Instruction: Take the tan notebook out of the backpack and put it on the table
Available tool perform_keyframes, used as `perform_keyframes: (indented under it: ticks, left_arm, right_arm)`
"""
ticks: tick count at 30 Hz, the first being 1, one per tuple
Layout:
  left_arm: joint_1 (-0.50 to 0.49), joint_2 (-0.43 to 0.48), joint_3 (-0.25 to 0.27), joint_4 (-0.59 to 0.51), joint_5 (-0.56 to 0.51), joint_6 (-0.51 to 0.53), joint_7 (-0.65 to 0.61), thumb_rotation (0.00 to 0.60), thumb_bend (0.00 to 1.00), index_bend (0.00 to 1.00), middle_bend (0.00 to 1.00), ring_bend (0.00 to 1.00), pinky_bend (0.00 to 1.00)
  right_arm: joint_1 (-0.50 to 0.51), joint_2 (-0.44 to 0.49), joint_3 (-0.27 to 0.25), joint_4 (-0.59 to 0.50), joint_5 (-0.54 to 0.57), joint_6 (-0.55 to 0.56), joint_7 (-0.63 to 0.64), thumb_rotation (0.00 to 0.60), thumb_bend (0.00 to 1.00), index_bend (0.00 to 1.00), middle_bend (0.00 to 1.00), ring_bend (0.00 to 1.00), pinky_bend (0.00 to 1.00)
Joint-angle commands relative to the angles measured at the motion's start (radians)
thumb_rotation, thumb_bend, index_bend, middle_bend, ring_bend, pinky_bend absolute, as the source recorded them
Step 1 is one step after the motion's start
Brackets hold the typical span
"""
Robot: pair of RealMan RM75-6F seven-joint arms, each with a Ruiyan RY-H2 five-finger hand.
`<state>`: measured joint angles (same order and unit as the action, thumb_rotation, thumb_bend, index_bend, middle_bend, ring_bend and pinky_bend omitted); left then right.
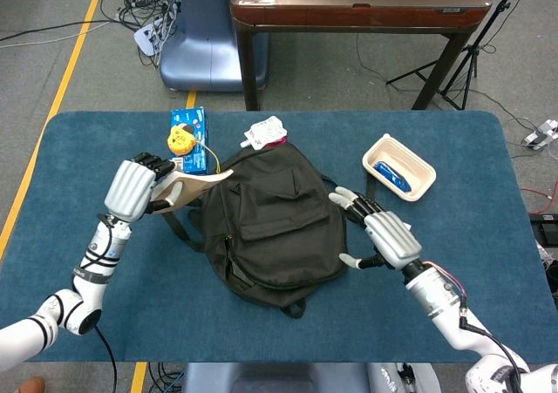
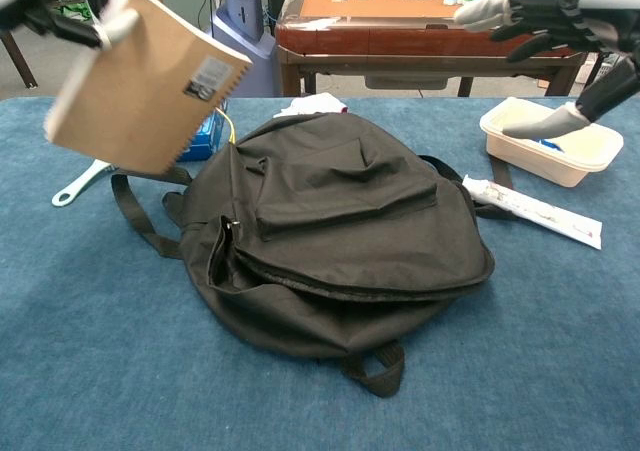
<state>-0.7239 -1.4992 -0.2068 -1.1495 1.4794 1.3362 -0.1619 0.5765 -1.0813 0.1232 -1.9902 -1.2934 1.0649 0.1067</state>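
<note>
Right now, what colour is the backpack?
Black. The backpack shows best in the chest view, lying on the blue table.

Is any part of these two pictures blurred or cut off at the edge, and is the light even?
Chest view: the tan notebook is slightly motion-blurred, the left hand is cropped at the top corner, and the right hand runs off the right edge. Head view: sharp, with soft even light and only faint shadows around the backpack.

left hand (image 1: 131, 189): silver back, black fingers | right hand (image 1: 384, 235): silver, white fingertips | forearms: white, black rings showing
</note>
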Motion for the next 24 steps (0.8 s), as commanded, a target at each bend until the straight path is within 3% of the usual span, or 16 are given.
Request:
perform_keyframes:
  ticks: [1, 6, 14, 16, 21, 24]
  left_arm:
    - [-0.010, -0.004, 0.033, -0.067, -0.046, -0.110, 0.087, 0.600, 0.36, 0.37, 0.44, 0.42, 0.40]
    - [0.021, 0.080, 0.049, -0.259, -0.090, -0.153, 0.167, 0.600, 0.26, 0.18, 0.31, 0.34, 0.36]
    - [0.114, 0.238, 0.072, -0.491, -0.102, -0.105, 0.153, 0.596, 0.23, 0.14, 0.27, 0.33, 0.35]
    - [0.144, 0.276, 0.082, -0.530, -0.090, -0.078, 0.135, 0.571, 0.22, 0.14, 0.27, 0.33, 0.35]
    - [0.205, 0.352, 0.099, -0.596, -0.070, -0.025, 0.111, 0.401, 0.20, 0.14, 0.27, 0.33, 0.35]
    - [0.232, 0.377, 0.106, -0.613, -0.067, -0.008, 0.118, 0.371, 0.20, 0.14, 0.27, 0.33, 0.35]
  right_arm:
    - [-0.014, 0.013, -0.001, 0.004, 0.001, 0.009, 0.009, 0.600, 0.23, 0.00, 0.00, 0.00, 0.10]
    - [-0.043, 0.045, 0.001, 0.009, 0.009, 0.029, 0.021, 0.600, 0.23, 0.00, 0.00, 0.00, 0.10]
    - [-0.094, 0.082, -0.011, 0.034, 0.022, 0.054, 0.035, 0.600, 0.23, 0.00, 0.00, 0.00, 0.10]
    - [-0.110, 0.092, -0.013, 0.040, 0.025, 0.063, 0.050, 0.600, 0.23, 0.00, 0.00, 0.00, 0.10]
    - [-0.144, 0.106, -0.017, 0.056, 0.024, 0.076, 0.089, 0.600, 0.23, 0.00, 0.00, 0.00, 0.10]
    - [-0.160, 0.114, -0.020, 0.063, 0.017, 0.082, 0.105, 0.600, 0.23, 0.00, 0.00, 0.00, 0.10]
